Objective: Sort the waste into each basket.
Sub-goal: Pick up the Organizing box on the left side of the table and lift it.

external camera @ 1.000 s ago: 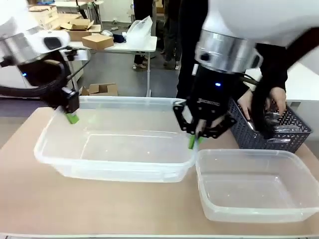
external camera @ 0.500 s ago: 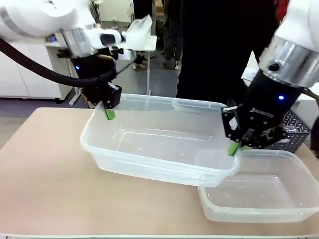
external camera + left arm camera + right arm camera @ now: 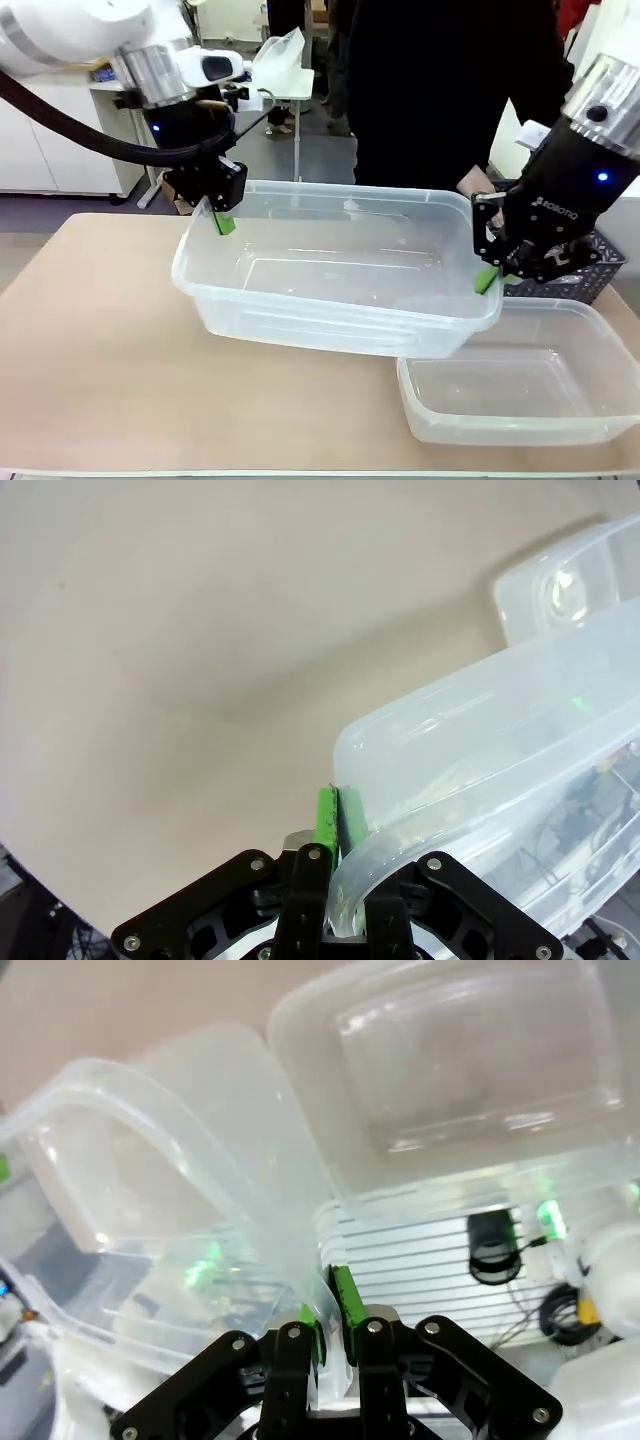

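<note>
Beige table (image 3: pixel 90 350), person standing at the far side. Your left gripper (image 3: pixel 222 222) pinches the left rim of the large clear rectangular plastic tub (image 3: pixel 330 325). Your right gripper (image 3: pixel 487 280) pinches its right rim. The tub's right end overlaps the smaller clear plastic tub (image 3: pixel 500 425) at near right.

The front camera sits fixed at the near edge of the table (image 3: pixel 90 350), between the two arms, and faces across to the person (image 3: pixel 440 90) on the far side. It stands well back, so it takes in both ends of the big clear tub (image 3: pixel 330 320) and the second clear tub (image 3: pixel 520 428) at near right. The left wrist camera looks down along the left gripper (image 3: pixel 335 815), very close to the big tub's left rim, with bare table beyond. The right wrist camera looks along the right gripper (image 3: pixel 325 1300), tight on the right rim. All three views share both tubs.
</note>
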`<action>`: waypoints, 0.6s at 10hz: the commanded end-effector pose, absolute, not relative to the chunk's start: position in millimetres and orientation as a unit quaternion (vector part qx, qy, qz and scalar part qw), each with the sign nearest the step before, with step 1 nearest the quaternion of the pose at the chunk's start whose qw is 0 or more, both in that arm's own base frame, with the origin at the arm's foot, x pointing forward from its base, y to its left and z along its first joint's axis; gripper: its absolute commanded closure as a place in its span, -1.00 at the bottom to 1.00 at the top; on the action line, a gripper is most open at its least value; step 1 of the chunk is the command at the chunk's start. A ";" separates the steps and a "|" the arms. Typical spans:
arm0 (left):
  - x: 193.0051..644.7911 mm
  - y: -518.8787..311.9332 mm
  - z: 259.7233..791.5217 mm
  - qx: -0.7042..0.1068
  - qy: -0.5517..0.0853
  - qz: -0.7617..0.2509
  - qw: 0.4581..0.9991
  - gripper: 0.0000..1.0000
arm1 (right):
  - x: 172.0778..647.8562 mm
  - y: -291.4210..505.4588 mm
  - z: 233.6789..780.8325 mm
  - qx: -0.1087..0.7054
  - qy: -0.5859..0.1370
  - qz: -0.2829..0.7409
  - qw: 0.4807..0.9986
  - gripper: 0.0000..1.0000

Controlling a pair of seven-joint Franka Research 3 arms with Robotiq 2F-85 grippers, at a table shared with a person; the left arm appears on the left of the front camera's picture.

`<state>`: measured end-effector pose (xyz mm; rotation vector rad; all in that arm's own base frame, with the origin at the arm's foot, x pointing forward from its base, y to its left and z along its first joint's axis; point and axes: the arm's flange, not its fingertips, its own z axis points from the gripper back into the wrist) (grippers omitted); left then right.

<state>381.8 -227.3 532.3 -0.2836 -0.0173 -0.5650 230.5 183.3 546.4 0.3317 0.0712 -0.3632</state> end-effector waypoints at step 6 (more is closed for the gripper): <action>378.7 -232.2 528.2 -0.136 -0.011 -0.278 0.951 0.91 | 220.6 201.8 545.6 0.154 0.039 -0.153 0.975 0.87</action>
